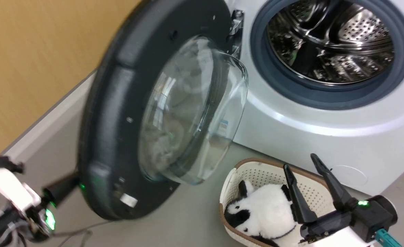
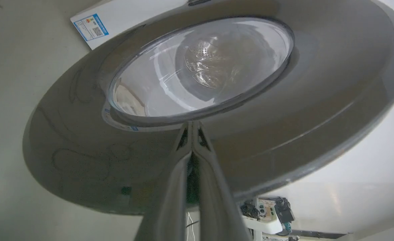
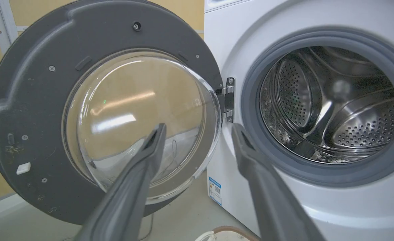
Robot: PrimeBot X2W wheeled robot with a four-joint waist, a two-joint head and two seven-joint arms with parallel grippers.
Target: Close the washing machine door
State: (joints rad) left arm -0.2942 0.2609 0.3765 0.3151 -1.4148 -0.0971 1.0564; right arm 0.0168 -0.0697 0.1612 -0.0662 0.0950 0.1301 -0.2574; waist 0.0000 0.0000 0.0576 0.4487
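Door: washing machine door [image 1: 119,113] open, standing out left of the washing machine [image 1: 291,130].
Left pincer [image 2: 192,125]: fingers pressed together, tips at the door's glossy outer face; nearer arm.
Right pincer [image 1: 299,161]: wide, empty, well apart.

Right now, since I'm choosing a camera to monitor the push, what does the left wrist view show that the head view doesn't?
Left wrist view: the washing machine door's glossy outer face, with the left hand shut and its tips apparently against that face just below the glass bowl. Head view: the door's matte inner face, the open steel drum, and the open right hand near a basket holding a panda toy. Both: the door, its glass bowl and the left hand.
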